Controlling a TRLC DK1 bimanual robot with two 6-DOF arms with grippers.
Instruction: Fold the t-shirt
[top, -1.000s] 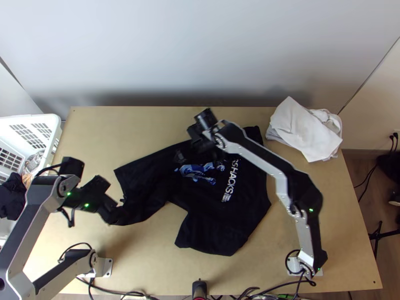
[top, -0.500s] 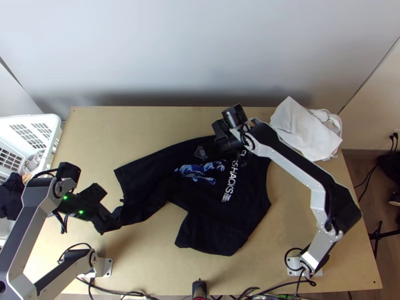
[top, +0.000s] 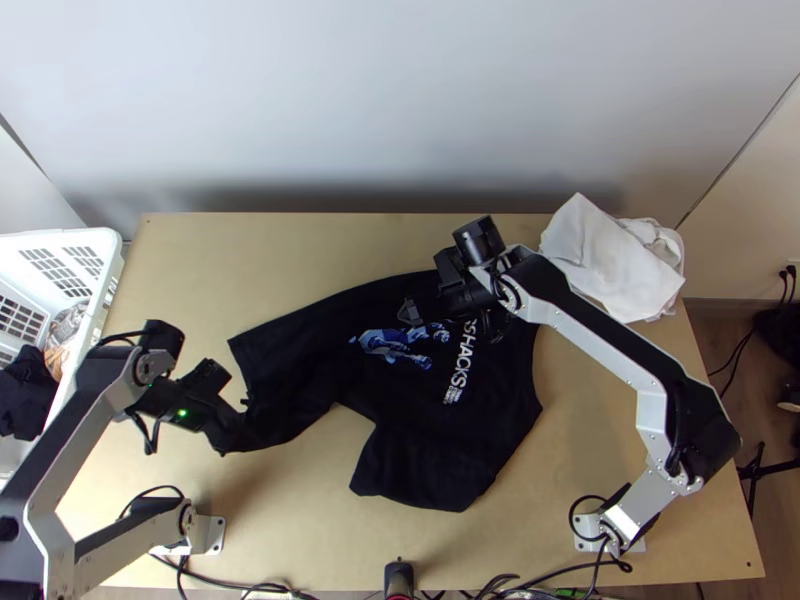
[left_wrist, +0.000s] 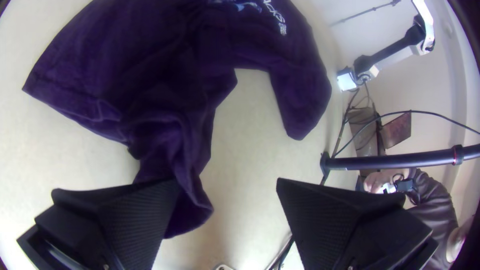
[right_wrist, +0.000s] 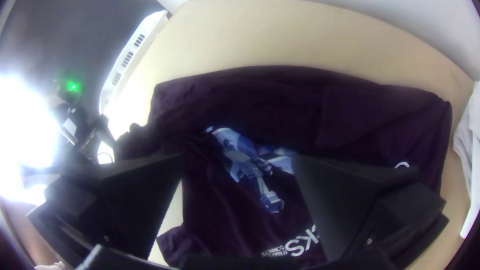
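- Table (top: 250, 270): t-shirt (top: 430, 440) lies across the middle, spread but uneven, narrowing into a bunched end (left_wrist: 190, 217) near the left arm.
- Step in hand, as I judge it: straightening before the main folds.
- Right gripper (right_wrist: 237, 160): above the shirt by the blue print (right_wrist: 242, 160), fingers spread, nothing pinched.
- Left gripper (left_wrist: 227, 187): at the bunched end, fingers wide apart.
- Next move likely wants that end gripped and drawn out flat; careless pulling could skew the body.
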